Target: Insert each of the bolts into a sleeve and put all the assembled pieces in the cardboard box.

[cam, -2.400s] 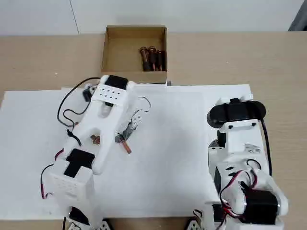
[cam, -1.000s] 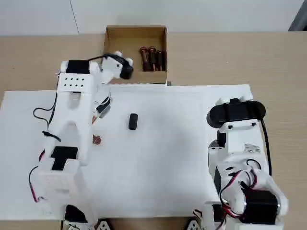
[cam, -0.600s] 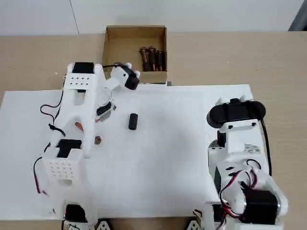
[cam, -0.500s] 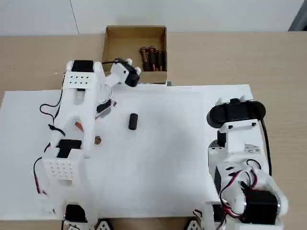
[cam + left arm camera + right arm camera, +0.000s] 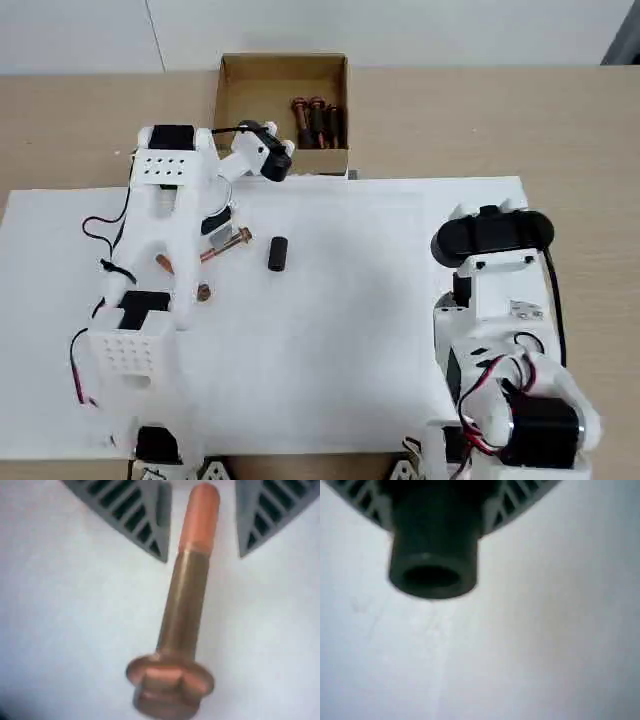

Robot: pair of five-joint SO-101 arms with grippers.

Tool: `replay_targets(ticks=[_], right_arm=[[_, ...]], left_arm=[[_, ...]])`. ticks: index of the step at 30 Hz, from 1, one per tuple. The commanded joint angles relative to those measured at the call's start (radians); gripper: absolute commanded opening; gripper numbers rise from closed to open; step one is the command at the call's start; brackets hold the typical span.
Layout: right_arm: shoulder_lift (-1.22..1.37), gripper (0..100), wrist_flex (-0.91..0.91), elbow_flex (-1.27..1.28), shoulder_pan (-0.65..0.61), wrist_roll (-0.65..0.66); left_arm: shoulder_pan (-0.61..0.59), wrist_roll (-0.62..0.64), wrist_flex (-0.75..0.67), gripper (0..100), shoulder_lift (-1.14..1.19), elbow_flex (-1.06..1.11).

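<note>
A copper bolt (image 5: 226, 243) lies flat on the white paper, its head toward a black sleeve (image 5: 278, 253) lying loose close by. My left gripper (image 5: 217, 223) is low over the bolt's shank. In the left wrist view the bolt (image 5: 187, 615) has its orange tip between the open left gripper (image 5: 202, 557), with the grey fingers (image 5: 135, 515) clear of it on both sides. My right gripper (image 5: 435, 510) is shut on another black sleeve (image 5: 432, 555), open end outward, above the paper. The cardboard box (image 5: 232, 100) holds several assembled pieces (image 5: 318, 121).
A second bolt (image 5: 163, 263) pokes out from under the left arm, and a third bolt's head (image 5: 203, 292) lies beside it. The right arm (image 5: 495, 290) sits folded at the paper's right side. The box stands just beyond the paper's far edge.
The left arm swung from mid-paper toward the box, leaving the loose sleeve behind. In the last half second a bolt came to lie on the paper by the left gripper. The right arm kept still.
</note>
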Motion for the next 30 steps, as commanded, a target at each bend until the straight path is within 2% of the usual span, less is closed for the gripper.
replay_targets(ticks=[1,6,19,23,27,30], right_arm=[[-0.007,0.5,-0.027,-0.003,-0.001,0.000],[-0.007,0.5,-0.027,-0.003,-0.001,0.000],[-0.007,0.5,-0.027,-0.002,-0.001,0.000],[-0.007,0.5,-0.025,-0.002,-0.001,0.000],[-0.007,0.5,-0.024,-0.002,-0.001,0.000],[-0.007,0.5,-0.027,-0.009,-0.001,0.000]], left_arm=[[0.037,-0.006,-0.015,9,0.009,-0.048],[0.078,-0.006,-0.015,9,0.046,-0.048],[0.074,-0.005,-0.077,8,0.127,-0.048],[0.075,-0.005,-0.083,0,0.144,-0.048],[0.077,-0.003,-0.074,0,0.132,-0.056],[0.081,-0.003,0.003,0,0.091,-0.110]])
